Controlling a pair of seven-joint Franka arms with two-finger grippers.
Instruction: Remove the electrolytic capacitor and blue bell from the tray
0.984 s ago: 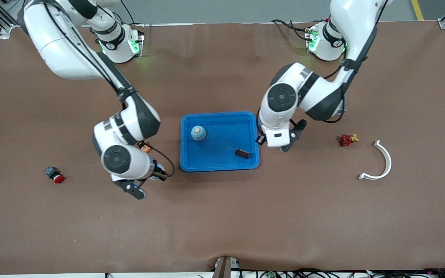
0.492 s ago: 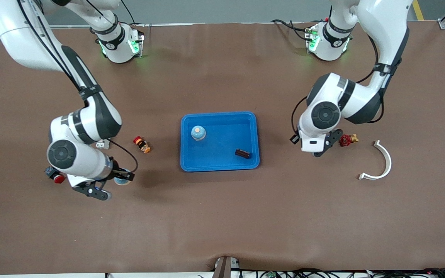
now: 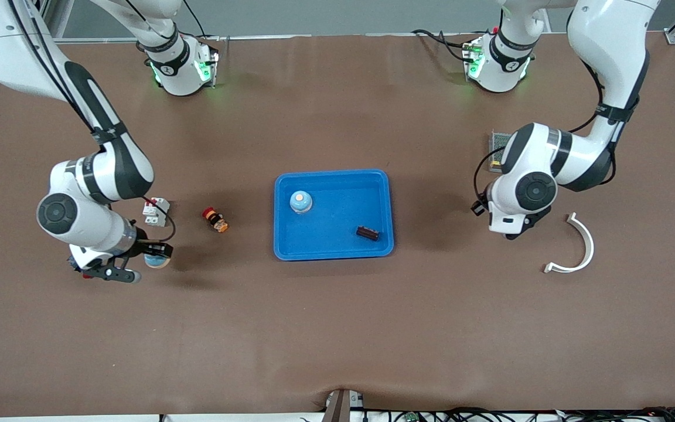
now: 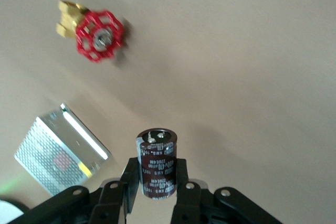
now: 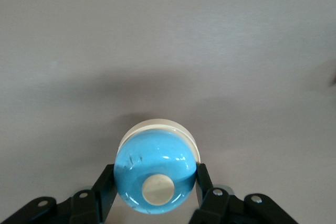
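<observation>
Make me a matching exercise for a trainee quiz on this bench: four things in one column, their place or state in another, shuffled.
Things:
1. dark cylindrical capacitor
2. blue dome-shaped bell with white button
3. curved white plastic bracket
4. small dark brown block

Places or states:
A. lying in the blue plastic tray
B. clamped in the right tool
C. clamped in the left tool
D. lying on the brown table toward the left arm's end

Pairs: 1-C, 2-B, 3-D, 4-A
</observation>
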